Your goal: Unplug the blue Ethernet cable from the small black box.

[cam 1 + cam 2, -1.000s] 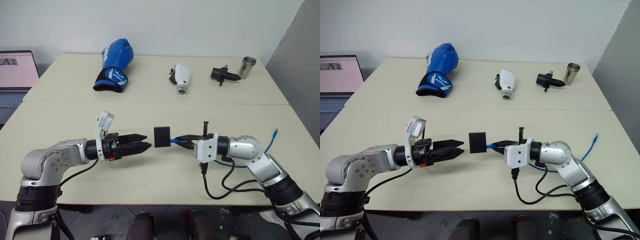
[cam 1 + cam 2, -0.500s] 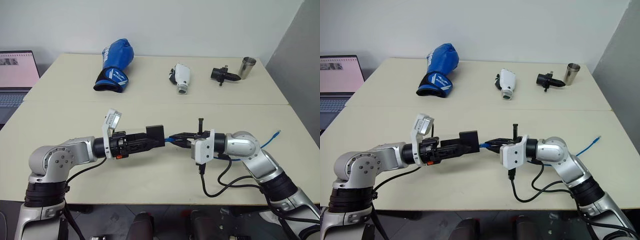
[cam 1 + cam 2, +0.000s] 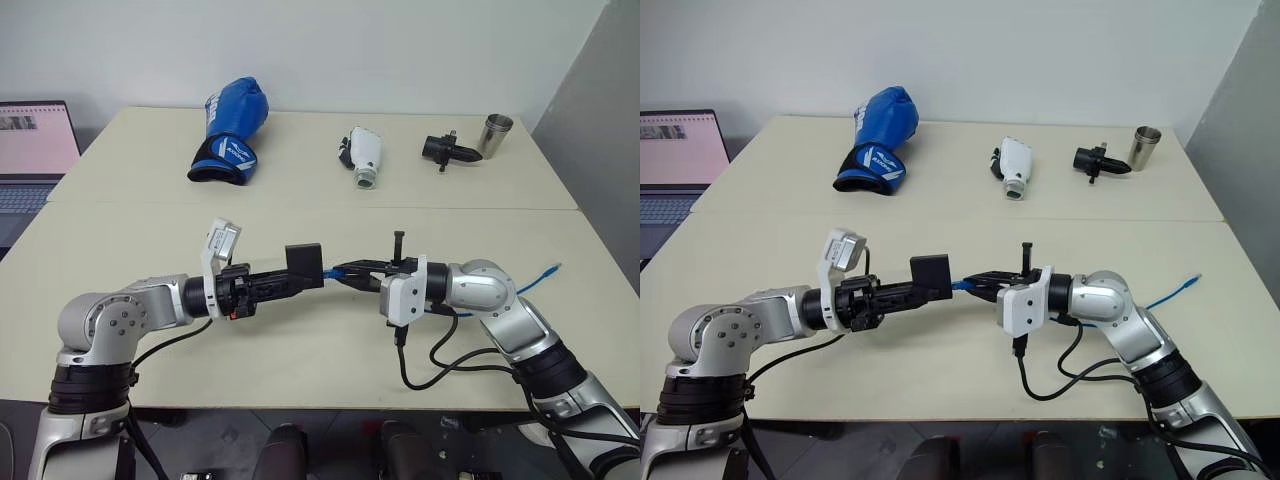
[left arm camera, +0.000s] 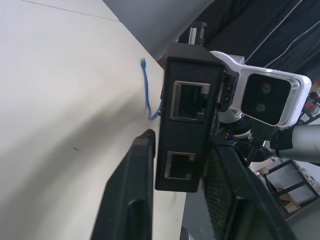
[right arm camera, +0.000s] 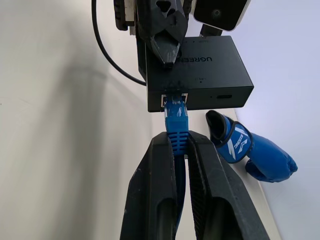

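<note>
I am holding the small, flat, matte black plastic box (image 3: 304,263) up above the pale table (image 3: 300,190), between my two arms, with my left gripper (image 3: 290,281) clamped across its flat faces; in the left wrist view my fingers (image 4: 131,200) are pressing either side of the box, two empty ports facing the camera. My right gripper (image 3: 975,283) is closed on the thin, bright blue Ethernet cable (image 5: 176,131) just behind its plug, and the plug is sitting seated in the port on the box's side. The rest of the cord is trailing back under my right arm, its free end (image 3: 549,268) lying on the table near the right edge. I am judging the box as light and rigid, smooth enough to slip if I pull hard, so gripping it on the broad faces seems right. The cord itself is soft and will only stretch or kink, so I am taking it at the stiff boot by the plug. The latch tab probably needs pressing, or the clip may snap.
</note>
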### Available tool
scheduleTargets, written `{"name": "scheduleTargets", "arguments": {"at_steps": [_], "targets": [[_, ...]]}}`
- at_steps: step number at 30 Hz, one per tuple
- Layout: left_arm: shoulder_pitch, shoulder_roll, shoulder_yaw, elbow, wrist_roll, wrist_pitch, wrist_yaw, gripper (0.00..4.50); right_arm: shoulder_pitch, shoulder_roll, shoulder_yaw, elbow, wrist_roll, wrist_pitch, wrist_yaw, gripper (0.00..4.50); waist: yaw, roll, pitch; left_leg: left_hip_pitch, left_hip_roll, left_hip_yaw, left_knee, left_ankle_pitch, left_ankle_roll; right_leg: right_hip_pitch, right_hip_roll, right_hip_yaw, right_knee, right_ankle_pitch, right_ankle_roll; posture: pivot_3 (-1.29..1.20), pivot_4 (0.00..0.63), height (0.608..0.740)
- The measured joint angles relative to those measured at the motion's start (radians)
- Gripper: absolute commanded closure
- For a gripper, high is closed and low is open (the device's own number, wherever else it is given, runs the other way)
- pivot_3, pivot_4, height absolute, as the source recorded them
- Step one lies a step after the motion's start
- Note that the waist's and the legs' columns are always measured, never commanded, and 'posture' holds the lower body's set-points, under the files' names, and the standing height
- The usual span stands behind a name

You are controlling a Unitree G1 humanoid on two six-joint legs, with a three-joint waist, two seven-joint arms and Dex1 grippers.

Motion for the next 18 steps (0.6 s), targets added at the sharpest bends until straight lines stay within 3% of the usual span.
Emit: {"name": "scheduleTargets", "arguments": {"at_steps": [5, 6, 12, 18], "targets": [[0.01, 0.001, -0.002, 0.001, 0.01, -0.018, -0.018, 3.71, 0.0, 0.002, 0.001, 0.0, 0.0, -0.001, 0.004, 4.43, 0.0, 0.0, 0.0, 0.0, 0.0, 0.0, 0.0, 0.0, 0.0, 0.0, 0.0, 0.0, 0.0, 0.0, 0.0, 0.0, 0.15, 0.74], [0.011, 0.001, -0.004, 0.004, 0.013, -0.023, -0.025, 3.71, 0.001, 0.002, 0.001, -0.002, 0.0, -0.001, 0.004, 3.73, 0.0, 0.0, 0.0, 0.0, 0.0, 0.0, 0.0, 0.0, 0.0, 0.0, 0.0, 0.0, 0.0, 0.0, 0.0, 0.0, 0.15, 0.74], [0.013, 0.017, -0.006, 0.028, 0.043, -0.044, -0.035, 3.71, 0.011, -0.024, 0.0, -0.031, 0.0, 0.009, 0.017, 2.5, 0.0, 0.0, 0.0, 0.0, 0.0, 0.0, 0.0, 0.0, 0.0, 0.0, 0.0, 0.0, 0.0, 0.0, 0.0, 0.0, 0.15, 0.74], [0.019, 0.07, -0.059, 0.031, 0.132, -0.14, -0.122, 3.71, 0.091, -0.085, -0.019, -0.175, 0.134, 0.162, 0.093, 2.43, 0.001, 0.0, 0.0, 0.0, 0.0, 0.0, -0.001, 0.0, 0.0, 0.0, 0.0, -0.001, 0.0, -0.001, -0.001, 0.0, 0.15, 0.74]]}}
